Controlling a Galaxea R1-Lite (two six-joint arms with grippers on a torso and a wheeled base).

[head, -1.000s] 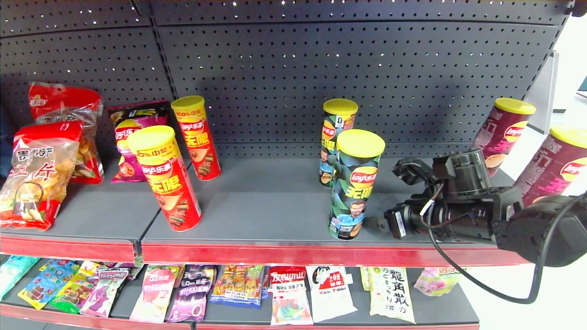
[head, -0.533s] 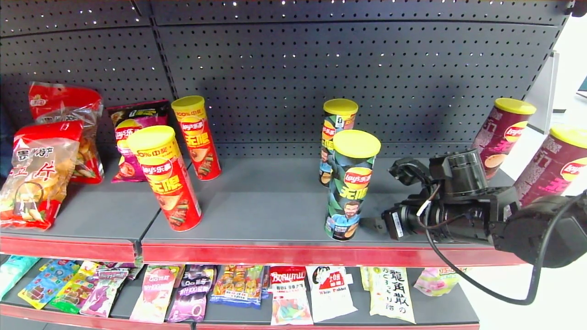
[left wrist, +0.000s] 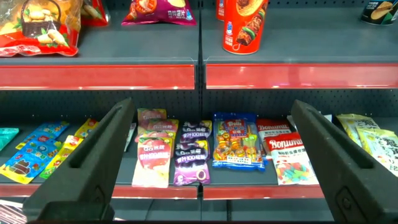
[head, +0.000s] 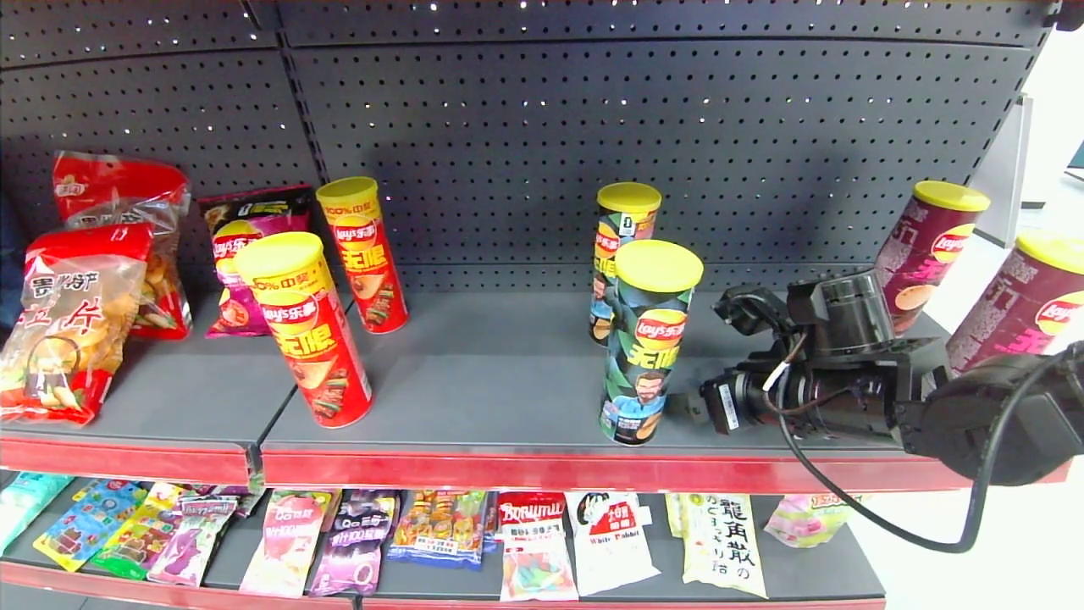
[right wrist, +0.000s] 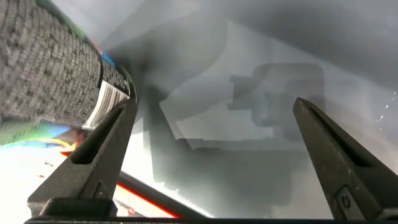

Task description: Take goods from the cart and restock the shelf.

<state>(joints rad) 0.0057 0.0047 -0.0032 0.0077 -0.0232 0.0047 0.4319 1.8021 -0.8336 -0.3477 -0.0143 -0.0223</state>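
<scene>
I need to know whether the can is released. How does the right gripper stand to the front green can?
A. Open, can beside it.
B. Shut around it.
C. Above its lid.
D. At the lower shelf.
A: the right gripper has its fingers spread wide, and the front green can stands upright on the shelf beside them, not between them.

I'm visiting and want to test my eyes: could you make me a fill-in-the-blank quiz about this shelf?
The front green can has a ____ lid.
The right gripper beside it is ____ (open or shut).
The upper shelf holds ____ bright red cans.
Missing: yellow; open; two.
</scene>
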